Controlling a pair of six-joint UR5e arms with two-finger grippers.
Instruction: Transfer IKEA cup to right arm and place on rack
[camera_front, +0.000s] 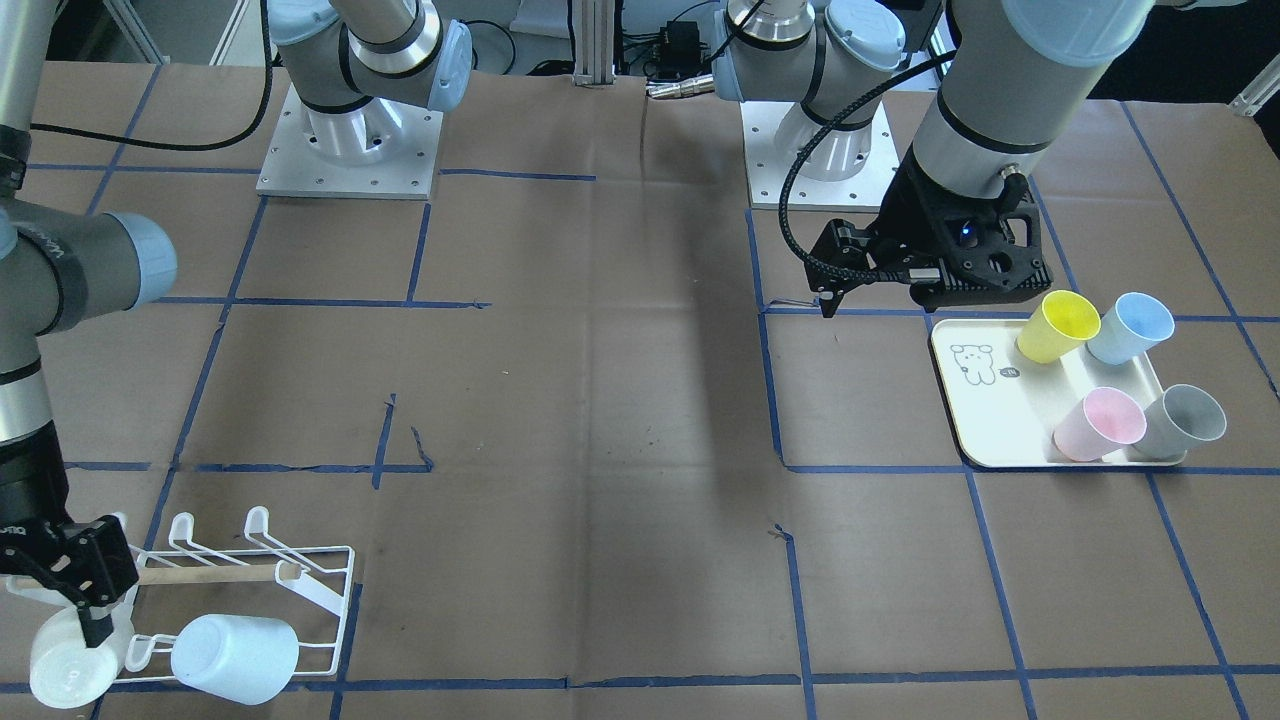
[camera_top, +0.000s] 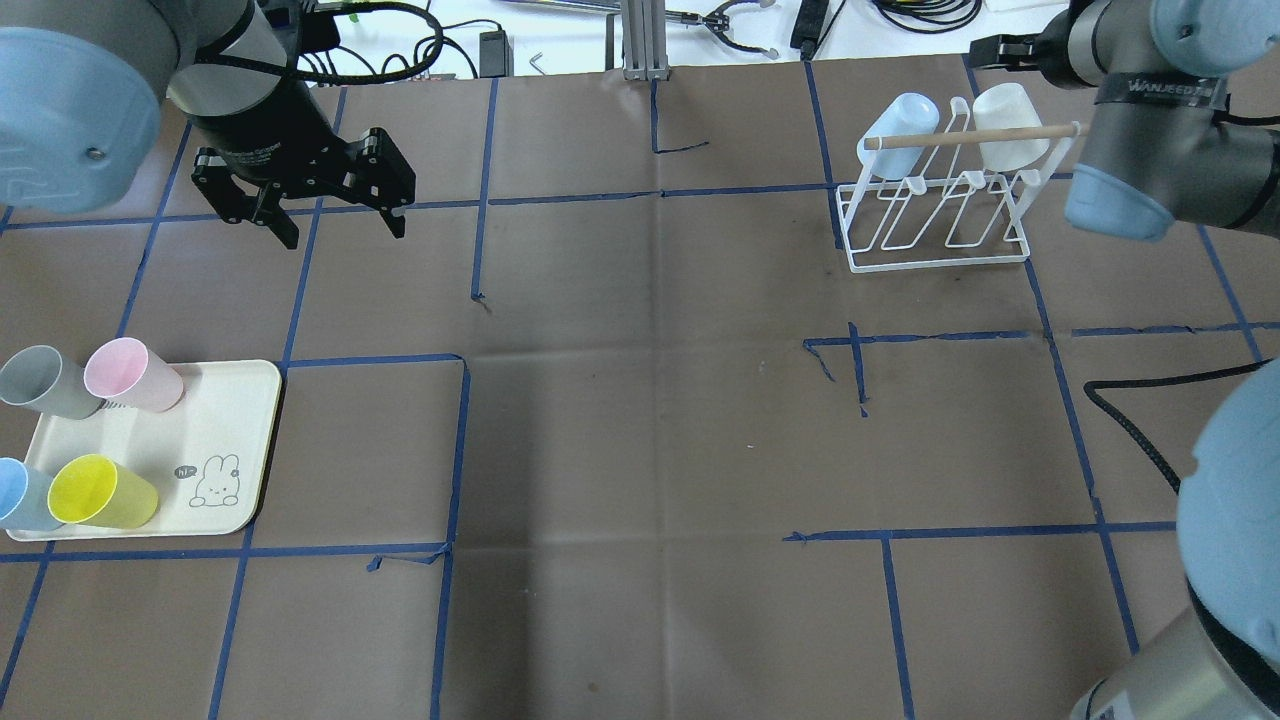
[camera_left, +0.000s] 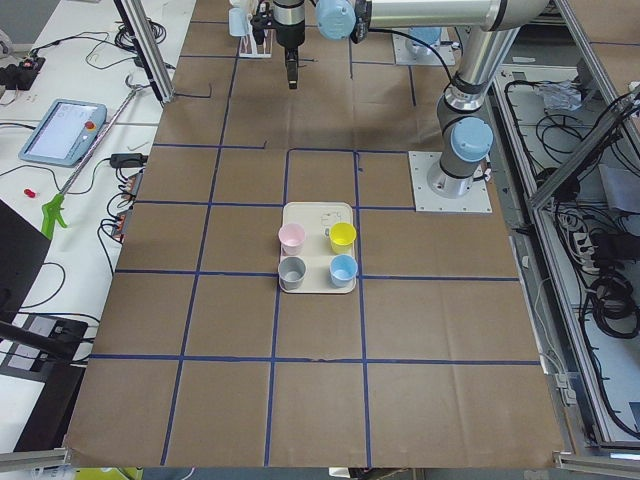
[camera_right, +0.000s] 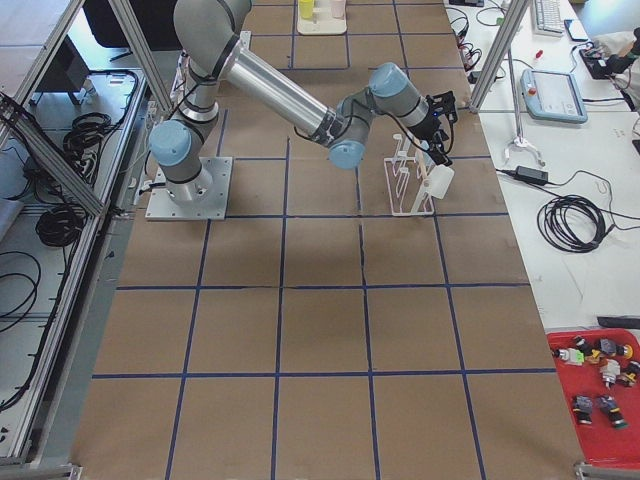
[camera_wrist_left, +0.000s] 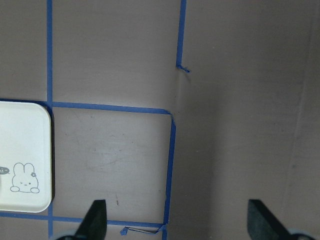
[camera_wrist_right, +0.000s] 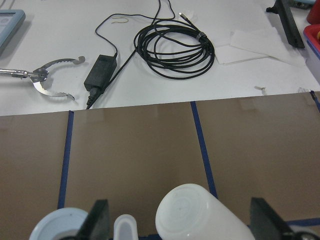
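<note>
Cup: the white cup (camera_top: 1008, 128) sits mouth-down on a prong at the far end of the rack (camera_top: 938, 263), at the far right of the table, near a pale blue cup (camera_top: 898, 122) hung on the same far row.
Axis: the white cup leans with its prong, and its closed base points up toward the right wrist camera.
Right pincer: the right gripper (camera_wrist_right: 179, 222) is backed off from that base with its 2 fingers spread wide. A clear gap shows on one side, so the jaws are apart and not clamping.
Key relation: the cup lies straight ahead of the fingers. The safe way out is probably back along the cup's own axis, since a sideways pull could knock the cup or the wooden dowel (camera_top: 970, 136).
Left pincer: the left gripper (camera_top: 344, 235) hangs empty with its jaws apart over bare table, near the tray (camera_top: 255, 420) and well apart from the rack.
Nearer arm: the right arm (camera_top: 1170, 150) is at the rack. The left gripper is the one near the tray, which holds 4 cups.
Progress: the placing looks almost done, with only the retreat left.
</note>
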